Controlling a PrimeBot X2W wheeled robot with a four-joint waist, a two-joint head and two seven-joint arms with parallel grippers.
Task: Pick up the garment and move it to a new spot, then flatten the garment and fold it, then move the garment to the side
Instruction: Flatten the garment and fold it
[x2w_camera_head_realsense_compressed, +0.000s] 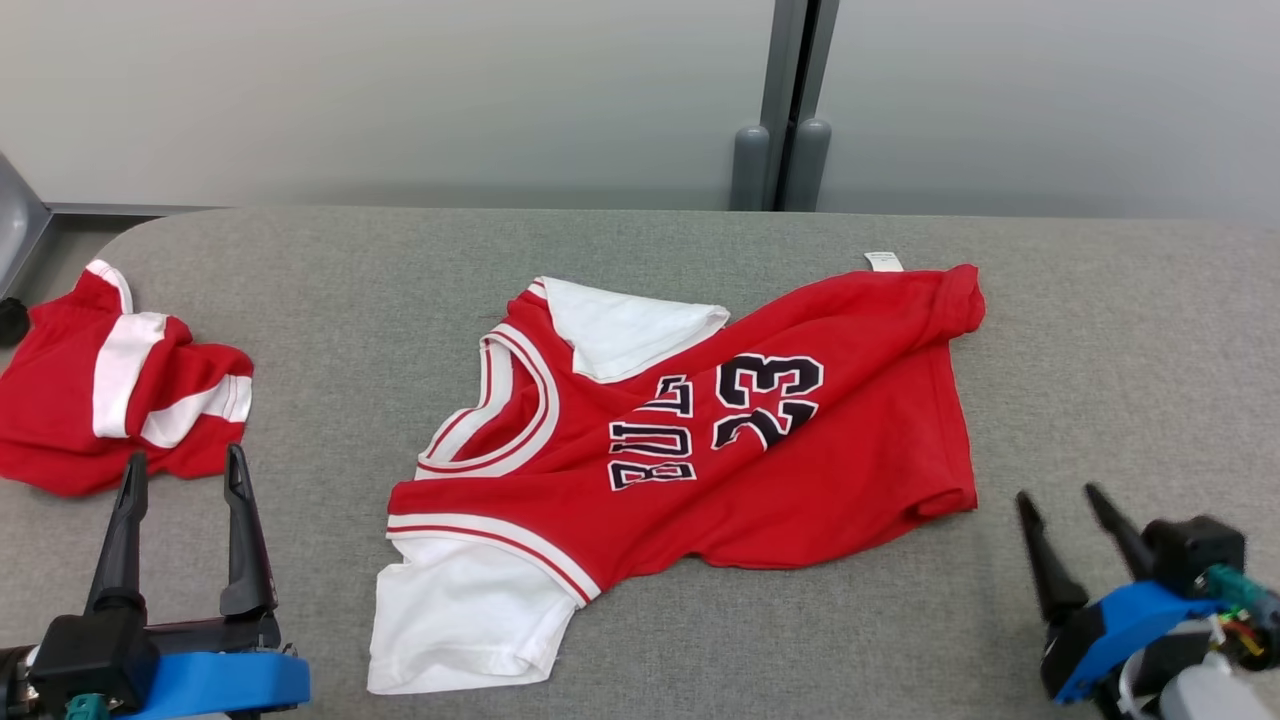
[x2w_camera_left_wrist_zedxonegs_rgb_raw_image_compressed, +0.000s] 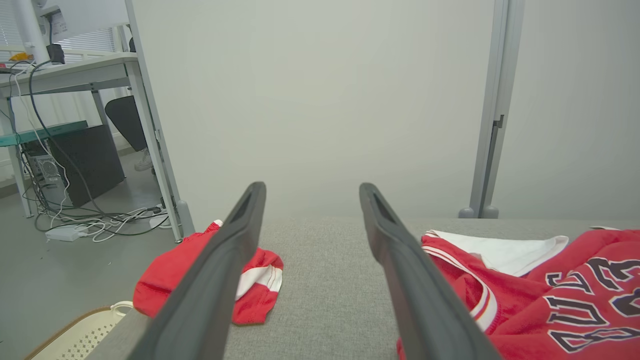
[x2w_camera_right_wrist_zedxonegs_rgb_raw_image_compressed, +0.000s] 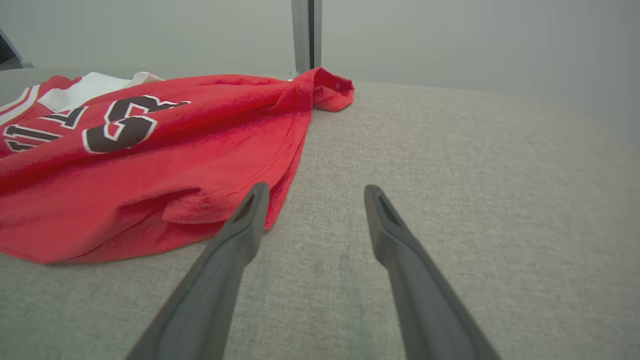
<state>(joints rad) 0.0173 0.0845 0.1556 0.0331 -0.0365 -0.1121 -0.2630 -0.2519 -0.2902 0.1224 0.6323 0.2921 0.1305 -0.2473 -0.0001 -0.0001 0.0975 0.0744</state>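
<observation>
The garment (x2w_camera_head_realsense_compressed: 700, 450) is a red basketball jersey with white sleeves and dark lettering, spread sideways across the middle of the grey table (x2w_camera_head_realsense_compressed: 640, 250); its far sleeve is folded over the chest and its hem is rumpled at the right. It also lies at the right of the left wrist view, garment (x2w_camera_left_wrist_zedxonegs_rgb_raw_image_compressed: 550, 295), and at the left of the right wrist view, garment (x2w_camera_right_wrist_zedxonegs_rgb_raw_image_compressed: 150, 165). My left gripper (x2w_camera_head_realsense_compressed: 185, 470) stands open at the lower left, apart from the jersey. My right gripper (x2w_camera_head_realsense_compressed: 1060, 500) is open at the lower right, just off the hem corner, with nothing between its fingers (x2w_camera_right_wrist_zedxonegs_rgb_raw_image_compressed: 250, 210).
A second red-and-white garment (x2w_camera_head_realsense_compressed: 110, 390) lies crumpled at the table's left edge, just beyond my left gripper. Grey partition panels with a post (x2w_camera_head_realsense_compressed: 790, 110) back the table. A desk, cables and a pale basket (x2w_camera_left_wrist_zedxonegs_rgb_raw_image_compressed: 75, 335) sit on the floor off the left side.
</observation>
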